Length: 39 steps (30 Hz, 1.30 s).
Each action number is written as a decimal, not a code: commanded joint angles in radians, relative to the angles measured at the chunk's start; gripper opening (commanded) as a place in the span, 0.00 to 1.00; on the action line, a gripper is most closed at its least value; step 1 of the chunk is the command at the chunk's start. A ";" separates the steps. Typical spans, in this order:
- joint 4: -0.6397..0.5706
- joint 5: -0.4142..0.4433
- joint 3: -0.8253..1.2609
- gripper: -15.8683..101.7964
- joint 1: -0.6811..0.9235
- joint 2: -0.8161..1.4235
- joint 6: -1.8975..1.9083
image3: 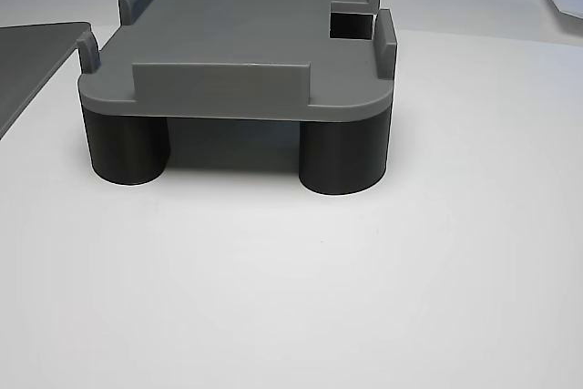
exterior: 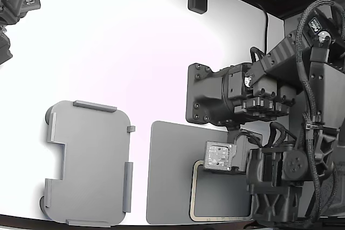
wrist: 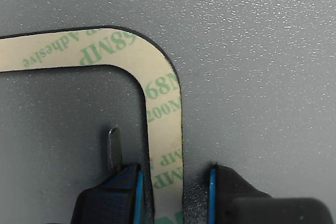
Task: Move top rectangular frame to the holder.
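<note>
My tool [wrist: 176, 182] has its fingers apart, one on each side of the tan frame [wrist: 163, 95] on the dark mat [wrist: 252, 51], with the grey holder [exterior: 89, 162] far off at nine o'clock in the exterior view.

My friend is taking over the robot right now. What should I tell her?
Gripper: open, its two fingers straddling one side of the tan frame, not closed on it yet.
Frame: lying flat on the dark grey mat, at the exterior view's right, partly hidden under the arm.
Holder: empty, standing on the white table at the exterior view's left, apart from the mat.
Done: gripper lined up on the frame.
Left: close, lift, carry the frame over and set it inside the holder's tabs.
</note>
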 commanded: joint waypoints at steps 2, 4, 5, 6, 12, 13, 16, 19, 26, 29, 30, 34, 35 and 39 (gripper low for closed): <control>-0.008 0.003 -0.012 0.44 -0.009 0.026 0.000; -0.009 0.003 -0.011 0.41 -0.009 0.028 0.000; -0.009 0.003 -0.011 0.38 -0.009 0.028 0.000; -0.009 0.003 -0.011 0.34 -0.009 0.028 0.000; 0.015 0.005 -0.034 0.05 -0.014 0.026 -0.005; 0.023 0.005 -0.043 0.04 -0.014 0.028 -0.008; 0.063 0.005 -0.081 0.04 -0.023 0.040 -0.020; 0.126 0.015 -0.158 0.04 -0.046 0.040 -0.029; 0.224 0.153 -0.359 0.04 -0.167 0.000 0.117; 0.279 0.212 -0.457 0.04 -0.288 -0.054 0.195; 0.305 0.229 -0.497 0.04 -0.327 -0.078 0.221; 0.337 0.261 -0.612 0.04 -0.453 -0.138 0.368; 0.337 0.273 -0.632 0.04 -0.479 -0.153 0.411; 0.337 0.302 -0.727 0.04 -0.597 -0.242 0.569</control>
